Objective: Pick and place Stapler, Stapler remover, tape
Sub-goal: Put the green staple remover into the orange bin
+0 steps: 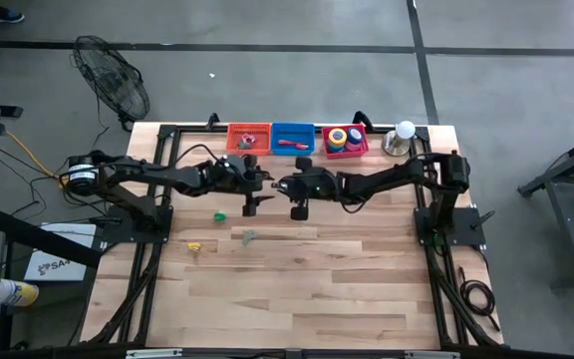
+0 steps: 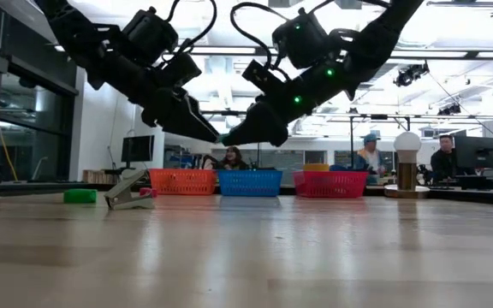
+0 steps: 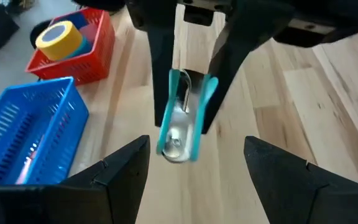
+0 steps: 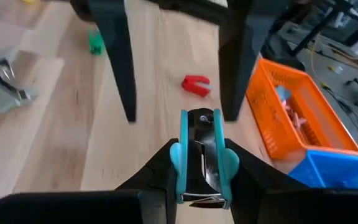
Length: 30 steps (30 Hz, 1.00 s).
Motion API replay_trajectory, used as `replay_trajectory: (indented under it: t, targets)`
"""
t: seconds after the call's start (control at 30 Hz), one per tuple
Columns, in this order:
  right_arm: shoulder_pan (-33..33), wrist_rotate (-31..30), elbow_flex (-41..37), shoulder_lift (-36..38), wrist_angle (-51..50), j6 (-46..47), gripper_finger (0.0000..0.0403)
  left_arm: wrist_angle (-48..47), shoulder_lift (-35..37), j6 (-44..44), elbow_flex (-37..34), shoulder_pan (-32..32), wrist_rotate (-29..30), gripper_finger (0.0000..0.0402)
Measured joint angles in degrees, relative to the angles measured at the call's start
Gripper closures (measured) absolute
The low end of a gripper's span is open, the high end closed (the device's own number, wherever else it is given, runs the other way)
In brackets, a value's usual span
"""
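The right gripper (image 4: 201, 171) is closed on a teal staple remover (image 4: 201, 155), its fingers pinching the two plastic side grips with the metal jaws between them pointing back toward the gripper. It hangs in the air over the middle of the surface's (image 1: 307, 289) far half, in front of the three baskets. Directly facing it, the left gripper (image 3: 188, 180) stands partly open and empty, its fingers spread on either side of the remover's nose, so this looks like a hand-over between the arms.

The remover should be light and stiff, but it is spring-loaded: squeezing across the wings closes the claws, and the smooth plastic could slip or twist if pinched near the tip. The safest hold, in my judgement, is across the broad flat of the wings, close to the hinge, square to the fingers.

Outward from there, the orange basket (image 1: 248, 138), blue basket (image 1: 292, 137) and red basket (image 1: 345, 141) sit in a row along the far edge. The tape rolls (image 1: 339, 138) lie in the red one, yellow and blue visible; they are light rings, easily taken across the wall. Beside it, toward the far right corner, stands a white ball on a metal base (image 1: 404, 135). Toward the left edge lie a grey stapler (image 4: 5, 87), sprung open, a small green piece (image 1: 220, 213) and a small red piece (image 4: 196, 84).
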<state>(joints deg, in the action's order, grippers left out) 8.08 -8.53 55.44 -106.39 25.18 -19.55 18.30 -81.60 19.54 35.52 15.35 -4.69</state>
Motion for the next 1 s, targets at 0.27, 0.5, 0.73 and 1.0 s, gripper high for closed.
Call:
replay_trajectory:
  t: [0.27,0.5,0.73,1.0]
  targets:
    - [-0.16,2.90,0.00,0.00,0.50,0.13,0.0316,-0.09,0.00,2.64,2.26,0.00,0.59,0.0144]
    - [-0.14,2.70,0.00,-0.02,1.94,0.19,0.0316,-3.47,-0.04,2.70,2.39,0.00,-0.84,0.0144]
    - [-0.14,2.97,0.00,0.18,2.09,1.42,0.0316,-3.92,-0.04,2.50,2.39,0.02,-0.04,0.0144]
    - [-0.14,2.97,0.00,0.26,2.13,0.58,0.0316,-3.93,-0.04,1.19,2.37,0.00,2.04,0.0144]
